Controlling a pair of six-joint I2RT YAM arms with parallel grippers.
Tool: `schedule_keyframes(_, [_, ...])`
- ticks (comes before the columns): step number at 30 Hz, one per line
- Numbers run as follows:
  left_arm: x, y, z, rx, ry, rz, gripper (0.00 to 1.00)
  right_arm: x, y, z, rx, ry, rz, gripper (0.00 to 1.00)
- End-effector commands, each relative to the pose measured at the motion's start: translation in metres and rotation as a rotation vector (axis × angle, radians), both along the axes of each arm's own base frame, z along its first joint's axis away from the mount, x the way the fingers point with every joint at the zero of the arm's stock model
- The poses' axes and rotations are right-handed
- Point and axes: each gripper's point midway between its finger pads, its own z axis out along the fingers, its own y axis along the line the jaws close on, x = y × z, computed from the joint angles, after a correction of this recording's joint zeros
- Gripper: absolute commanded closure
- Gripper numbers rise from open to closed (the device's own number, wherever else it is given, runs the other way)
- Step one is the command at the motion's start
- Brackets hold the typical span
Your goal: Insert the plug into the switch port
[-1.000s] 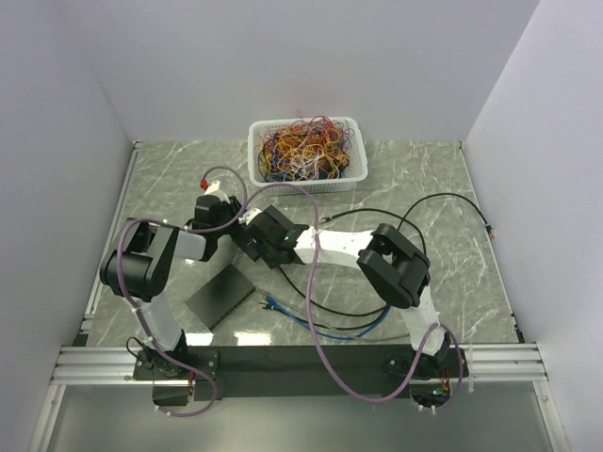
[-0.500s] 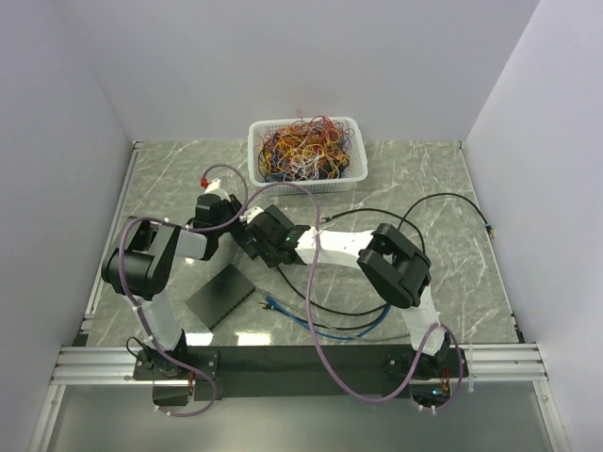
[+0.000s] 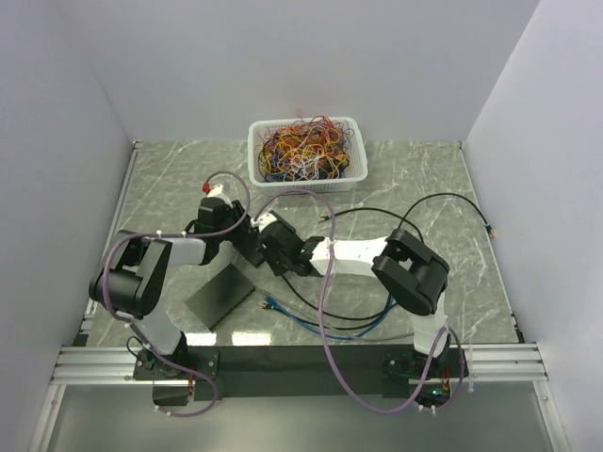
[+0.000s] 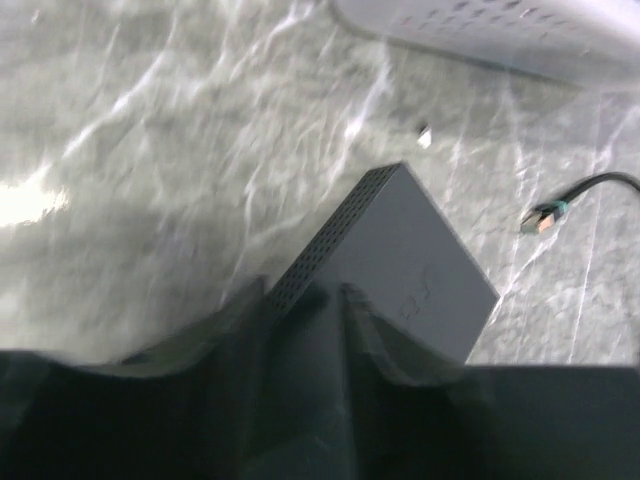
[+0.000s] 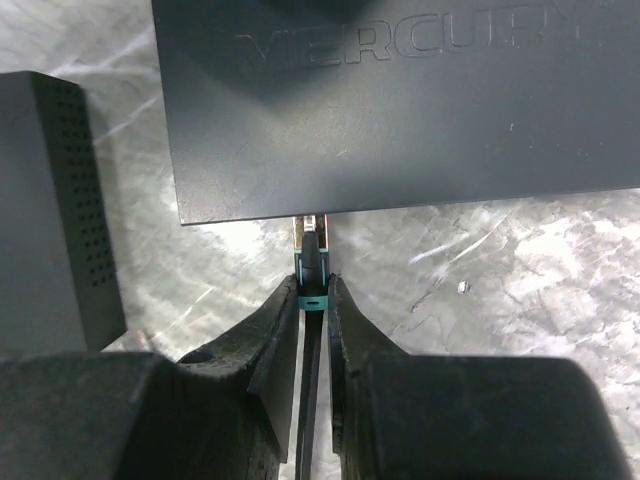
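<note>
Both arms had shifted slightly: my right pincer [image 5: 312, 285], pinching the plug [image 5: 313, 250], brought its tip against the switch [image 5: 400, 100] (unseated, I judged), which my left pincer [image 4: 300, 290] had released left of the desk [image 3: 424, 169] centre.

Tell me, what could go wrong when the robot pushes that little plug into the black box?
The plug points at the very edge of the switch, and no port shows from this side. It might bump the casing instead of going in. The right tool pinches the plug only at its very end, so a hard push might tilt the plug or let it slip back.
</note>
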Motion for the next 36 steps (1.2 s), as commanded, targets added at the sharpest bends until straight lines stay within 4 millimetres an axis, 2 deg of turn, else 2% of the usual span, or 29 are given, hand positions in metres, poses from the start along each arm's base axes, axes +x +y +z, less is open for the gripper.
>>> schedule_keyframes(1, [-0.013,0.009,0.0,0.078,0.078,0.027,0.54,0.02,0.027,0.071,0.22,-0.131,-0.037,0.8])
schedule_keyframes(3, [-0.01,0.019,0.008,0.117,0.064,0.07,0.41,0.02,0.027,0.073,0.211,-0.13,-0.031,0.69])
schedule_keyframes(4, [-0.008,0.02,0.017,0.118,0.039,0.072,0.26,0.02,0.027,0.071,0.203,-0.128,-0.031,0.63])
schedule_keyframes(7, [-0.003,0.021,0.032,0.111,0.015,0.087,0.07,0.019,0.025,0.075,0.197,-0.127,-0.033,0.55])
schedule_keyframes(9, [-0.003,0.02,0.043,0.108,0.006,0.088,0.02,0.017,0.021,0.076,0.195,-0.127,-0.034,0.5])
schedule_keyframes(11, [0.0,0.029,0.061,0.128,-0.033,0.133,0.01,0.016,0.017,0.088,0.209,-0.144,-0.041,0.48])
schedule_keyframes(12, [0.0,0.032,0.067,0.137,-0.034,0.144,0.01,0.012,0.011,0.086,0.19,-0.14,-0.042,0.48])
schedule_keyframes(13, [-0.001,0.035,0.081,0.137,-0.06,0.154,0.01,0.011,0.007,0.1,0.209,-0.158,-0.049,0.46])
schedule_keyframes(14, [0.0,0.038,0.091,0.142,-0.076,0.175,0.01,0.012,0.001,0.105,0.203,-0.175,-0.062,0.45])
schedule_keyframes(15, [-0.004,0.041,0.113,0.132,-0.119,0.188,0.03,0.01,-0.005,0.109,0.197,-0.18,-0.068,0.43])
schedule_keyframes(16, [-0.007,0.04,0.127,0.122,-0.156,0.196,0.05,0.008,-0.01,0.129,0.227,-0.203,-0.077,0.37])
schedule_keyframes(17, [-0.01,0.044,0.14,0.122,-0.2,0.217,0.05,0.008,-0.016,0.139,0.234,-0.22,-0.089,0.37])
schedule_keyframes(18, [-0.02,0.042,0.142,0.123,-0.228,0.205,0.05,0.004,-0.023,0.144,0.234,-0.226,-0.093,0.36])
schedule_keyframes(19, [-0.028,0.043,0.177,0.093,-0.349,0.208,0.03,0.001,-0.03,0.168,0.278,-0.26,-0.101,0.33])
schedule_keyframes(20, [-0.039,0.045,0.169,0.098,-0.365,0.198,0.02,-0.001,-0.036,0.177,0.29,-0.279,-0.103,0.31])
schedule_keyframes(21, [-0.05,0.047,0.187,0.069,-0.44,0.192,0.01,-0.004,-0.044,0.177,0.287,-0.291,-0.106,0.29])
schedule_keyframes(22, [-0.053,0.048,0.198,0.045,-0.509,0.193,0.01,-0.006,-0.053,0.195,0.32,-0.33,-0.117,0.25])
schedule_keyframes(23, [-0.061,0.052,0.178,0.062,-0.51,0.192,0.01,-0.006,-0.059,0.2,0.329,-0.346,-0.126,0.22])
schedule_keyframes(24, [-0.063,0.06,0.175,0.058,-0.525,0.237,0.01,-0.007,-0.066,0.195,0.328,-0.36,-0.139,0.19])
schedule_keyframes(25, [-0.068,0.065,0.177,0.006,-0.522,0.278,0.01,-0.01,-0.073,0.206,0.352,-0.388,-0.147,0.13])
schedule_keyframes(26, [-0.072,0.068,0.165,0.011,-0.483,0.292,0.01,-0.011,-0.078,0.208,0.362,-0.398,-0.159,0.13])
schedule_keyframes(27, [-0.076,0.068,0.167,-0.001,-0.481,0.285,0.01,-0.012,-0.083,0.205,0.384,-0.411,-0.17,0.09])
schedule_keyframes(28, [-0.078,0.067,0.166,-0.005,-0.472,0.276,0.01,-0.018,-0.088,0.221,0.446,-0.433,-0.166,0.07])
schedule_keyframes(29, [-0.082,0.067,0.158,0.005,-0.452,0.263,0.01,-0.023,-0.09,0.217,0.482,-0.442,-0.156,0.07])
schedule_keyframes(31, [-0.088,0.07,0.157,0.013,-0.461,0.262,0.01,-0.031,-0.095,0.232,0.557,-0.469,-0.143,0.07])
schedule_keyframes(32, [-0.091,0.073,0.153,0.023,-0.452,0.273,0.02,-0.032,-0.097,0.233,0.58,-0.477,-0.144,0.07])
schedule_keyframes(35, [-0.104,0.086,0.14,0.016,-0.412,0.329,0.04,-0.038,-0.094,0.234,0.617,-0.467,-0.122,0.07])
schedule_keyframes(36, [-0.11,0.086,0.143,0.001,-0.429,0.326,0.04,-0.039,-0.093,0.233,0.626,-0.462,-0.116,0.08])
